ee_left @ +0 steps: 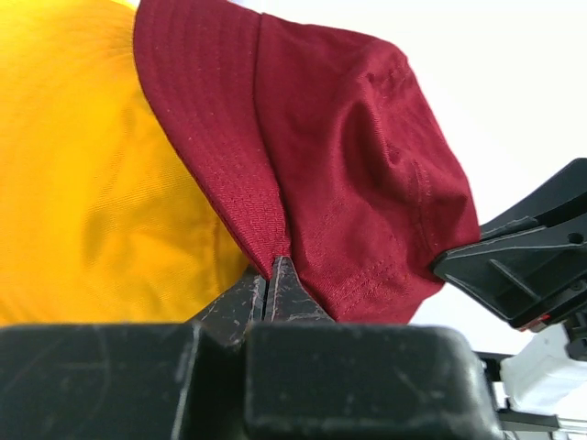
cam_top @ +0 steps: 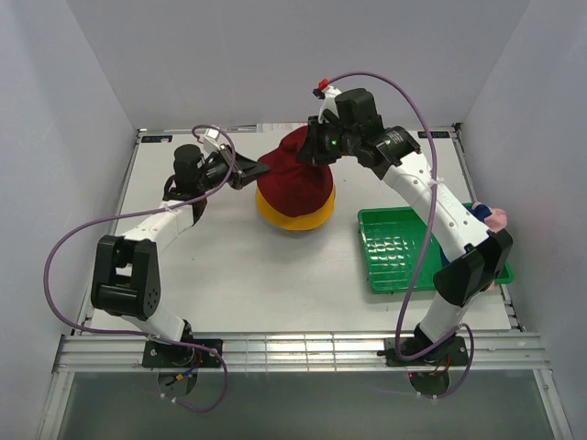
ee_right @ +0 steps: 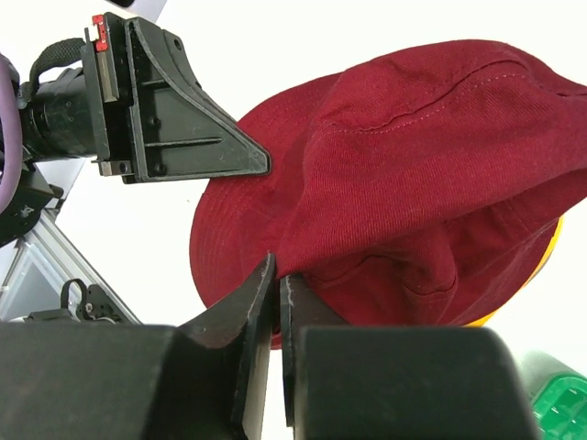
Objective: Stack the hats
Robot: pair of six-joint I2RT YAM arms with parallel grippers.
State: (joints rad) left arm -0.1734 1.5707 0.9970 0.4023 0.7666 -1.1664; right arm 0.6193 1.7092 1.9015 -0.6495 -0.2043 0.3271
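Note:
A dark red hat (cam_top: 292, 179) lies over a yellow hat (cam_top: 295, 216) at the table's middle back. My left gripper (cam_top: 260, 170) is shut on the red hat's brim at its left side; in the left wrist view (ee_left: 271, 266) the red hat (ee_left: 339, 174) hangs beside the yellow hat (ee_left: 83, 174). My right gripper (cam_top: 310, 151) is shut on the red hat's brim at the top right; in the right wrist view (ee_right: 278, 268) it pinches the red hat (ee_right: 413, 174). A blue hat (cam_top: 480, 214) and a pink hat (cam_top: 497, 218) peek out behind the right arm.
A green plastic tray (cam_top: 394, 247) lies at the right, under the right arm. White walls close the table at the back and sides. The left gripper's black fingers (ee_right: 197, 147) show in the right wrist view.

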